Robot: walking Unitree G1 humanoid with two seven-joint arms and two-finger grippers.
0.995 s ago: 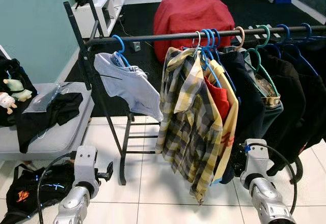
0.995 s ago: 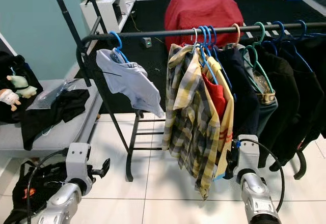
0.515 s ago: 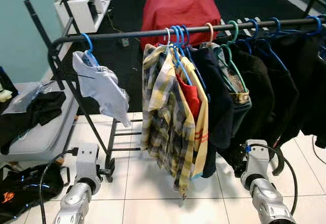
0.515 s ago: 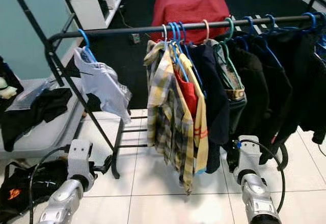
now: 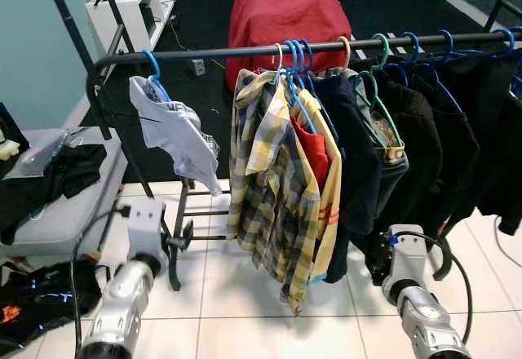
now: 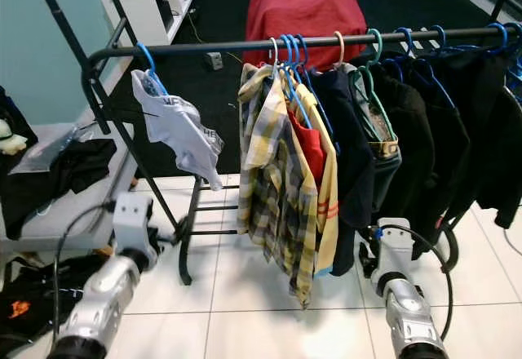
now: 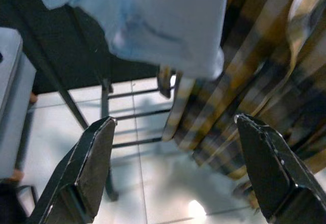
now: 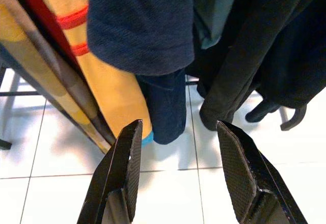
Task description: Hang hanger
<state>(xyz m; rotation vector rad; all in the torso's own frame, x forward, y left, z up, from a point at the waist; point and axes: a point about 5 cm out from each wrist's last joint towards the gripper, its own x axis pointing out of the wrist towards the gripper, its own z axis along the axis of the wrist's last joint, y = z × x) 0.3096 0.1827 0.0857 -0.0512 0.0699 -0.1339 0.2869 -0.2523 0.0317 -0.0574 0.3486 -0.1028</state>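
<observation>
Both grippers — left gripper point(image 7: 170, 168) and right gripper point(image 8: 178, 170) — hang low with jaws spread and empty, while the blue hanger point(image 5: 152, 72) with its pale shirt point(image 5: 175, 126) sits hooked on the rail point(image 5: 220, 51) — best checked for a sure seat.

Black metal clothes rail point(image 5: 245, 51): spans the upper frame. Blue plastic hanger with pale grey shirt point(image 5: 175, 126): upper left, apart. Plaid shirt point(image 5: 269, 188): centre. Dark garments point(image 5: 424, 147): right. Grey bench point(image 5: 65, 212): left edge.
</observation>
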